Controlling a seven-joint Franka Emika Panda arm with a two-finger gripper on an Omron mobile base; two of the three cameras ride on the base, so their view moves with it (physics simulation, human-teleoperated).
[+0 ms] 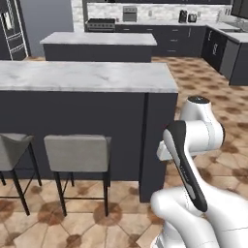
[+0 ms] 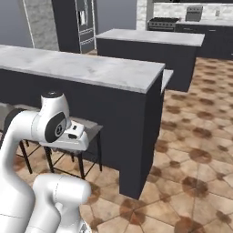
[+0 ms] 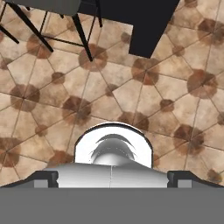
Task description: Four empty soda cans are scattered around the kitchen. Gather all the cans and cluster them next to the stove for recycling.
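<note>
**Arm folded, no can in reach, stove far across the room**

The white arm is folded close to its base beside the near dark island with the white marble worktop (image 1: 87,76). The tool (image 3: 112,177) points down at the brown patterned tile floor (image 3: 144,100), and its two dark tips stand wide apart at the bottom corners of the hand view, with nothing between them. No soda can can be made out in these pictures, on the worktops or on the floor. The wide black stove (image 1: 100,24) stands at the back wall, well apart from the robot, behind the second dark island (image 1: 99,46).

The step in hand seems to be travel and search, not grasping. To do it well, the base should probably go around the island end, away from the grey padded stools (image 1: 77,152) under the worktop edge, and the arm should remain tucked so it does not strike the dark side panel.

As for containers, none is visible with anything in it; the small appliances on the far counter are too small to judge.
</note>
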